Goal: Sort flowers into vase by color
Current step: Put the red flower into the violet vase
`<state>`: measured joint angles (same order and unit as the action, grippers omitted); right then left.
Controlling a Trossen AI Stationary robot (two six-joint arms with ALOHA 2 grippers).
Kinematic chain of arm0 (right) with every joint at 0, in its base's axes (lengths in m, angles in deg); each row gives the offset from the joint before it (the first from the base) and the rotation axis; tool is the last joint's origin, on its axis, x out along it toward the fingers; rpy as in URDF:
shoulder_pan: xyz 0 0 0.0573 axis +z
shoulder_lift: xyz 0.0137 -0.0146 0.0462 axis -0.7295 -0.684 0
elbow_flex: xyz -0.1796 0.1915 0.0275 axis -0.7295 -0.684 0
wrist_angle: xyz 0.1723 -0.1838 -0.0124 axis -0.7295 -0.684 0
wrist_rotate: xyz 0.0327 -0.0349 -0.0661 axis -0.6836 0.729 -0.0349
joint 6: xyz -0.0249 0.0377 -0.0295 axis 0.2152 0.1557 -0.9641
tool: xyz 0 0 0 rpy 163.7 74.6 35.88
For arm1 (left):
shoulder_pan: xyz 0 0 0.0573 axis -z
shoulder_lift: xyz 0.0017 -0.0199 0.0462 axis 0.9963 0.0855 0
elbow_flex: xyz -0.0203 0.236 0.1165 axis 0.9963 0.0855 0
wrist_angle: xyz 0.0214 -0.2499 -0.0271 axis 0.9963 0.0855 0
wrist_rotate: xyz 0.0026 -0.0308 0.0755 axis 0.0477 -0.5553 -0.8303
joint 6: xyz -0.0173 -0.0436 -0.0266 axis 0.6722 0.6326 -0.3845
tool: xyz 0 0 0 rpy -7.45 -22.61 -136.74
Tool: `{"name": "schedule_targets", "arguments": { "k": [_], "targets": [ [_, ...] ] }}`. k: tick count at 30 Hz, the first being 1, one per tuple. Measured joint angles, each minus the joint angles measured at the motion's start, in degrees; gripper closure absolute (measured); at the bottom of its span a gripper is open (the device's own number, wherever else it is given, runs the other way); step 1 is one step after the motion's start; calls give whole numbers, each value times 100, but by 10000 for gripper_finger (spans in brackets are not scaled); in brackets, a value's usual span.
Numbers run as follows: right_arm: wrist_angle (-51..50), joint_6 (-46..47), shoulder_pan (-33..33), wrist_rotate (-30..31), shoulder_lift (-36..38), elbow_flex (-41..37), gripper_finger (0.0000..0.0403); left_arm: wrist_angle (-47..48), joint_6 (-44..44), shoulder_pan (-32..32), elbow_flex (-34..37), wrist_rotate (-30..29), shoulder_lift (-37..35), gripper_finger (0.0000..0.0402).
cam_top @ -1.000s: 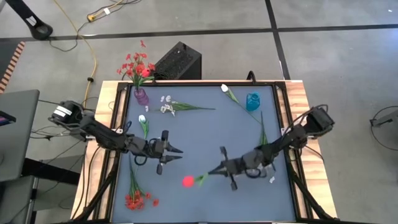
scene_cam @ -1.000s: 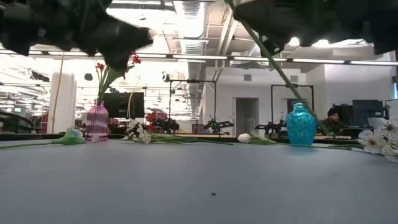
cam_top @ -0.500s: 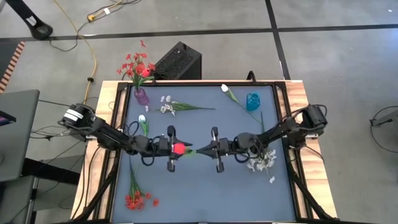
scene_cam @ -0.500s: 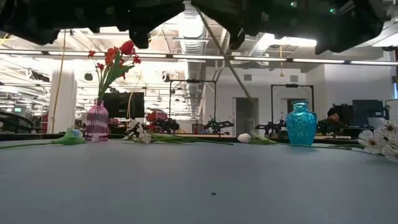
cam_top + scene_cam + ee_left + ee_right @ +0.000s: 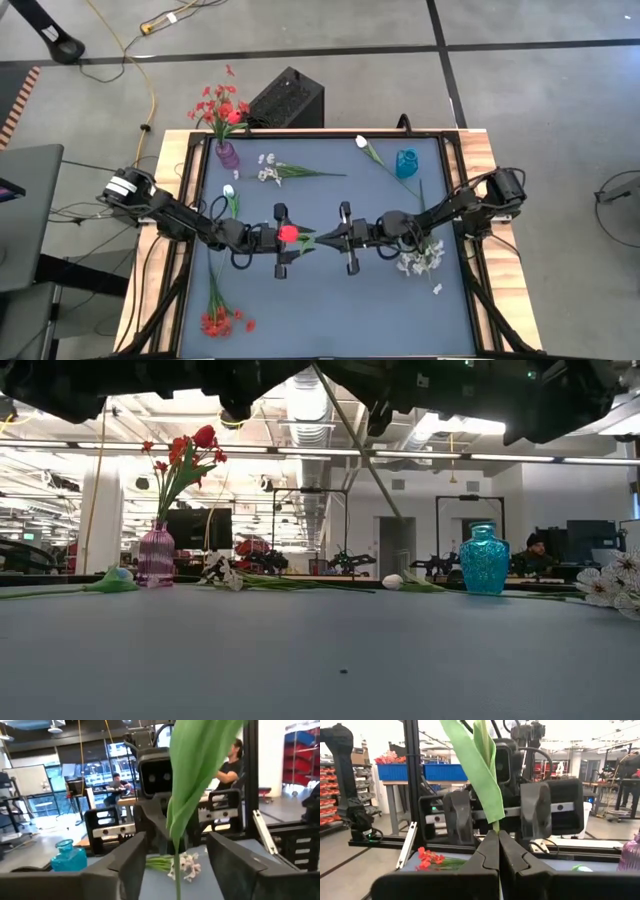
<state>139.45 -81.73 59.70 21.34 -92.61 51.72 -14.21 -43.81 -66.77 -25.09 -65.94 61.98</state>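
A red tulip [image 5: 288, 234] on a green stem hangs above the table's middle, between my two grippers. My right gripper [image 5: 328, 238] is shut on its stem. My left gripper [image 5: 296, 240] is open and faces the right one. In the left wrist view its fingers [image 5: 131, 862] stand on either side of the tulip's leaf [image 5: 197, 775] and stem without touching them. A purple vase [image 5: 227, 153] with red flowers stands at the far left. A blue vase [image 5: 406, 162] stands at the far right. My right gripper pinches the tulip's green stem [image 5: 495, 827], just below its long leaf, at the free ends of its two fingers. The fingers lie level and point toward the table's left. The bloom sticks out beyond them toward my left gripper. The rest of the stem [image 5: 352, 438] slants down, clear of the table.
Other flowers lie on the table: a white sprig [image 5: 268, 170] and a white tulip [image 5: 229, 192] at the far left, a white tulip [image 5: 362, 143] by the blue vase, a white cluster [image 5: 418, 262] on the right, a red cluster [image 5: 220, 320] at the near left.
My right gripper has carried the red tulip from nearer the front edge toward the table's middle and left, up to my left gripper. My left gripper has gone toward the table's right, so the bloom now sits at its fingers.
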Motion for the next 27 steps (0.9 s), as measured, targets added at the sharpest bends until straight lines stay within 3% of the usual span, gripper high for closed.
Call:
{"name": "schedule_targets", "arguments": {
  "k": [5,15,22,27],
  "targets": [
    [6,-2,-25,-1,0,0,385,-129,-23,2,-4,125,-93,177],
    [62,-25,-149,0,0,0,385,-419,-91,-41,-4,2,-93,188],
    [55,-131,-144,-20,0,0,383,-365,95,-222,-4,-113,-95,275],
    [49,-240,-105,-4,0,0,330,-352,201,-303,-4,10,-95,379]
  ]
}}
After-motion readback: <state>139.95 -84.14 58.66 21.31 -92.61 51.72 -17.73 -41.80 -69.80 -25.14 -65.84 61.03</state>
